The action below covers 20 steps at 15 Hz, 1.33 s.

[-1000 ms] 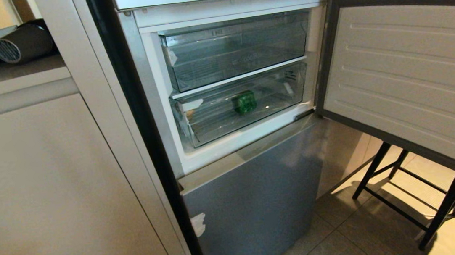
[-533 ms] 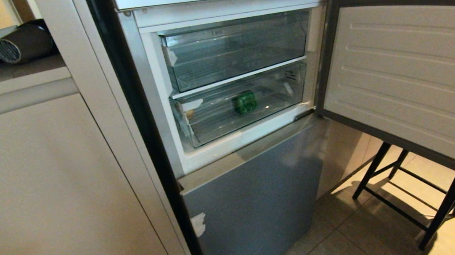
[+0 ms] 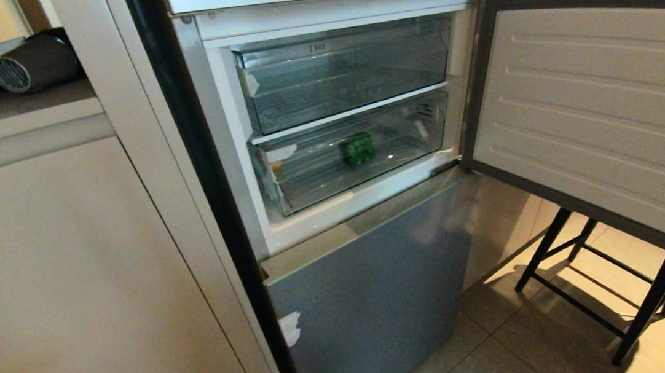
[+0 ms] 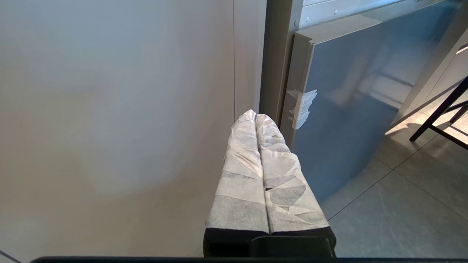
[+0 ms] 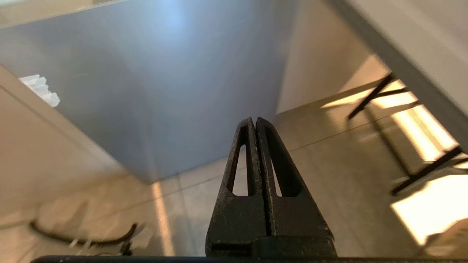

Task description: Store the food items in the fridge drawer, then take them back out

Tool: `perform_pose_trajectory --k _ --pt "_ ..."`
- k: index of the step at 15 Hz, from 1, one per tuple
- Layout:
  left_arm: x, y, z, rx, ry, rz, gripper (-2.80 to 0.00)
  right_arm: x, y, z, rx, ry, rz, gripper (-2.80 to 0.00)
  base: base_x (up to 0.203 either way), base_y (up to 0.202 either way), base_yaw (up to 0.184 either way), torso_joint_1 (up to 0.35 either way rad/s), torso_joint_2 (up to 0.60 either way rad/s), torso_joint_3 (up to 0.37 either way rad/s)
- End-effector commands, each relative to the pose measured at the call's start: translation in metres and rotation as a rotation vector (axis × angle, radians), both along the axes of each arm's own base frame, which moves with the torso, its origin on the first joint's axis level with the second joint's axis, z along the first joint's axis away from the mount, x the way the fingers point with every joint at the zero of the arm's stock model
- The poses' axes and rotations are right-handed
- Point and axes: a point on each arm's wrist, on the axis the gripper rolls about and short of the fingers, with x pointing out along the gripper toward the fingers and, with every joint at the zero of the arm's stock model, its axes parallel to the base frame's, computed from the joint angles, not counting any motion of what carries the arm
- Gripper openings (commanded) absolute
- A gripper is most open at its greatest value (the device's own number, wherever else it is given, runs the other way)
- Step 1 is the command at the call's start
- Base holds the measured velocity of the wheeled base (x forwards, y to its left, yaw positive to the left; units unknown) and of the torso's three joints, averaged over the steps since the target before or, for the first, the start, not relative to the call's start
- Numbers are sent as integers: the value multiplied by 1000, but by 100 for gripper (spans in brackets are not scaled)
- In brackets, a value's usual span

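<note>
Two grippers, both clenched empty: black right gripper (image 5: 255,122) and white-wrapped left gripper (image 4: 255,116), low before the silver-grey fridge panel (image 3: 373,281). Glossy green bell pepper (image 3: 357,149) sits well above them in the transparent plastic fridge drawer (image 3: 307,183).

Setting was a home kitchen — a silver fridge (image 3: 373,281) stood open between beige cabinet doors (image 3: 71,288), tiled floor (image 3: 510,347) below, a hair dryer (image 3: 32,62) lay on the counter (image 3: 3,107).
</note>
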Motion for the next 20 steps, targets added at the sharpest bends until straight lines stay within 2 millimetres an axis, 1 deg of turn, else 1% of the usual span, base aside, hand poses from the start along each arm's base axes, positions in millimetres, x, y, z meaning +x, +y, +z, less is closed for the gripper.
perform_pose_trajectory --k 1,3,6,9,11,13,15,16,18,20 --pt "1 0 -3 1 10 0 -280 57 5 -20 -3 149 31 0 0 0 0 0 0 0" --pt "1 0 -3 1 10 0 -280 90 18 -27 -4 120 104 0 0 0 0 0 0 0" --pt "1 0 -3 1 10 0 -280 128 52 -39 -35 119 249 0 0 0 0 0 0 0" --pt "1 0 -3 1 10 0 -280 176 79 -59 -105 82 325 0 0 0 0 0 0 0" --pt "1 0 -3 0 10 0 -280 209 96 -51 -152 -33 358 0 0 0 0 0 0 0" --pt "1 0 -3 1 10 0 -280 236 110 -46 -237 -130 389 0 0 0 0 0 0 0" --pt "1 0 -3 1 10 0 -280 251 116 -47 -365 -201 426 0 0 0 0 0 0 0" --pt "1 0 -3 1 10 0 -280 255 118 -50 -390 -209 435 0 0 0 0 0 0 0" --pt "1 0 -3 1 10 0 -280 270 123 -58 -396 -268 425 0 0 0 0 0 0 0" --pt "1 0 -3 1 10 0 -280 288 128 -65 -391 -405 391 0 0 0 0 0 0 0"
